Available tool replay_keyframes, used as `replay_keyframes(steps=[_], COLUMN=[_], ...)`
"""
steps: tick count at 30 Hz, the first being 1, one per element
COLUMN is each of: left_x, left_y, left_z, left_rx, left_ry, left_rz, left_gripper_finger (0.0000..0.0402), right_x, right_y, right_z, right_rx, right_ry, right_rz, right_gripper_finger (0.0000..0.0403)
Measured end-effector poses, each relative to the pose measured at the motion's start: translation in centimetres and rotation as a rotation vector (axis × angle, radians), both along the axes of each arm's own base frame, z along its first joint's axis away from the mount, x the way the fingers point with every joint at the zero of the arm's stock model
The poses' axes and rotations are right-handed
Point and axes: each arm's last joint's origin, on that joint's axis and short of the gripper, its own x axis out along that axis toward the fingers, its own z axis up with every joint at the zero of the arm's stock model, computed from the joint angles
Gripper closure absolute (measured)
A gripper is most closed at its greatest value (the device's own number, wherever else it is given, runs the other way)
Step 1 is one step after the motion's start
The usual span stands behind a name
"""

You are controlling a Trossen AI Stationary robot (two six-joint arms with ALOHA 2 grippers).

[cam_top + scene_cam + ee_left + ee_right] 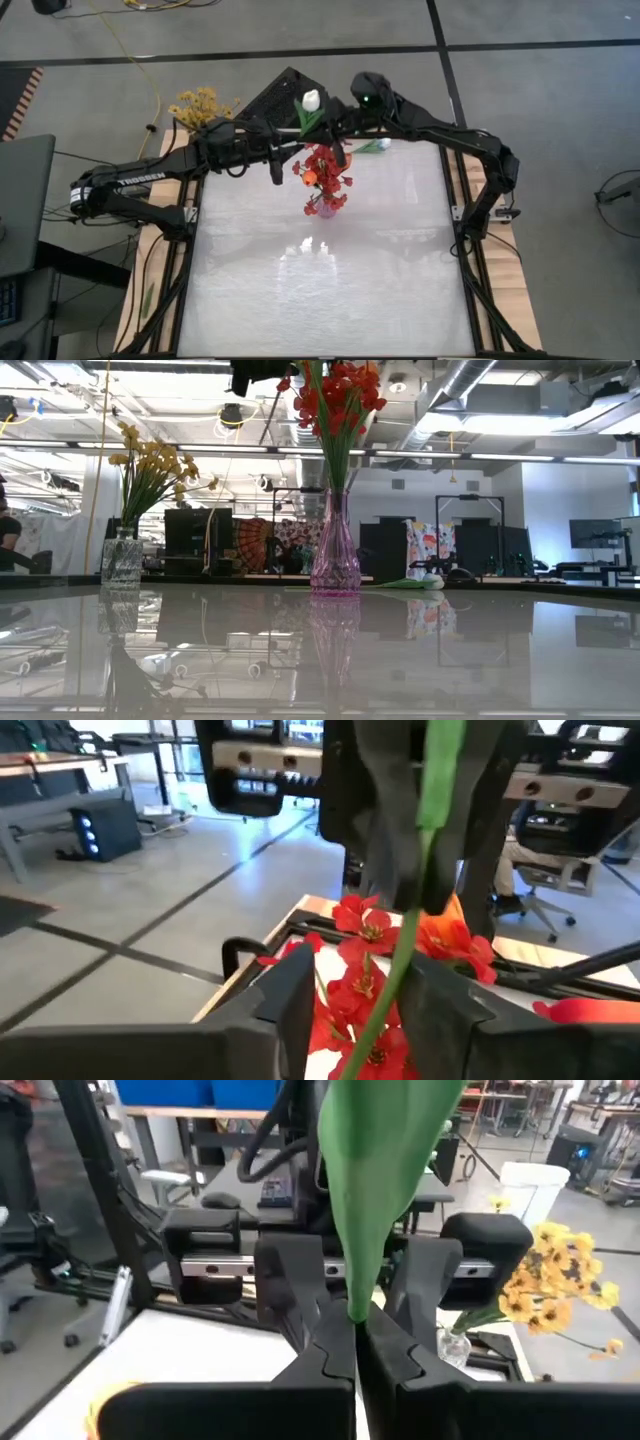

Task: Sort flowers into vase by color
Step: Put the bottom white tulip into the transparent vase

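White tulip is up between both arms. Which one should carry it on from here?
Probably the right. The right gripper is shut on the white tulip stem, while the left gripper stands open around it, gripping nothing.

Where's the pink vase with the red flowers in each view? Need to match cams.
High view: pink vase centre, far half of the table, under the red flowers.
Low view: centre, upright.
Left wrist view: vase not visible; only red blooms.
Right wrist view: not in it.
Shared landmark: the yellow flowers.
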Motion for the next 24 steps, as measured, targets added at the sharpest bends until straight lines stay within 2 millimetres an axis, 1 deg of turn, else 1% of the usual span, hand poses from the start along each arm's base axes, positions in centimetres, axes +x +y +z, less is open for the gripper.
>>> replay_keyframes(steps=[3, 8, 12, 19, 24], left_x=[0.0, -0.6, -1.1, -0.8, -0.6], left_y=[-0.1, -0.3, -0.5, -0.4, -0.4], left_z=[0.0, 0.2, 0.6, 0.2, -0.1], left_rx=[0.005, -0.001, 0.006, -0.039, -0.063], left_ry=[0.000, 0.012, 0.002, 0.018, 0.026], left_rz=[-0.035, -0.053, -0.047, -0.054, -0.052], left_gripper_finger=[0.0268, 0.0271, 0.0283, 0.0325, 0.0328], right_x=[0.1, 0.1, 0.1, 0.2, 0.3], right_y=[0.4, 0.4, 0.4, 0.7, 0.8], right_z=[-0.3, -0.6, -0.7, -0.6, -0.6], right_rx=[-0.029, -0.027, -0.021, -0.026, -0.026], right_ry=[0.024, 0.053, 0.071, 0.057, 0.058], right_rz=[-0.029, -0.046, -0.048, -0.040, -0.037], right_gripper_finger=[0.0381, 0.0381, 0.0381, 0.0374, 0.0378])
